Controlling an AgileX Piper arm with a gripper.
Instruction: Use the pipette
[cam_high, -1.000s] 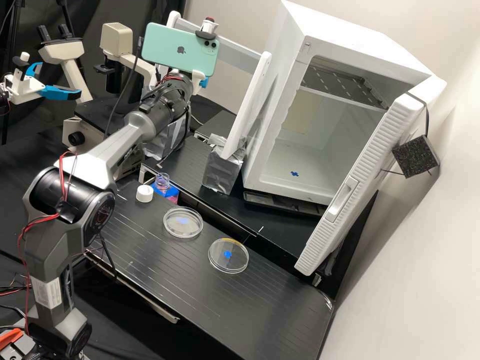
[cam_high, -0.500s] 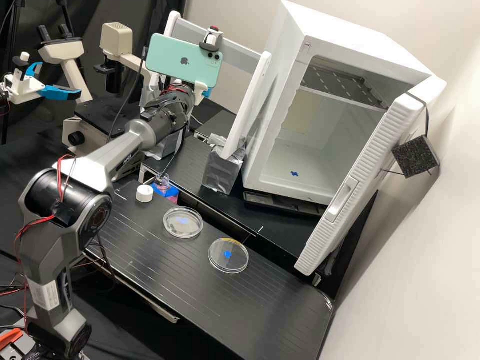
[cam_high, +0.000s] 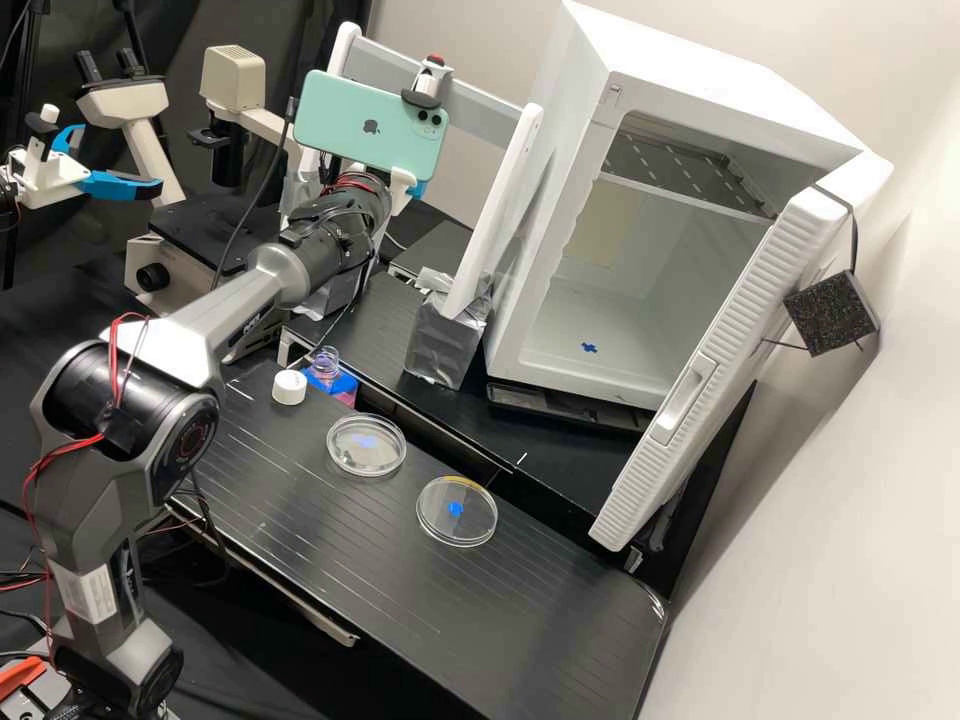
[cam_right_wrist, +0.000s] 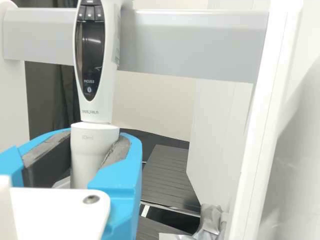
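Observation:
In the high view the gripper (cam_high: 417, 188) is at the white stand, mostly behind the mint-green phone on the arm. Seen from the wrist, the gripper (cam_right_wrist: 93, 154) is shut on the pipette (cam_right_wrist: 95, 102), its padded blue fingers (cam_right_wrist: 122, 175) on either side of the white lower body. The pipette stands upright, its dark display above the fingers, in front of the stand's grey crossbar (cam_right_wrist: 195, 45). I cannot tell whether it touches the crossbar. Its tip is hidden. An open bottle (cam_high: 325, 365) with pink liquid sits in a blue holder (cam_high: 345, 384) at the bench's left.
A white cap (cam_high: 289, 387) lies beside the bottle. Two clear dishes (cam_high: 366, 461) (cam_high: 457, 527) lie on the black bench (cam_high: 540, 610). The stand's foil-wrapped foot (cam_high: 445, 343) is close to the open white incubator (cam_high: 600, 370). A microscope (cam_high: 155, 275) stands at the left.
The arm's forearm and wrist, with the phone, have shifted right and slightly down in the high view, mostly during the first half second. The dishes, bottle and cap are unmoved.

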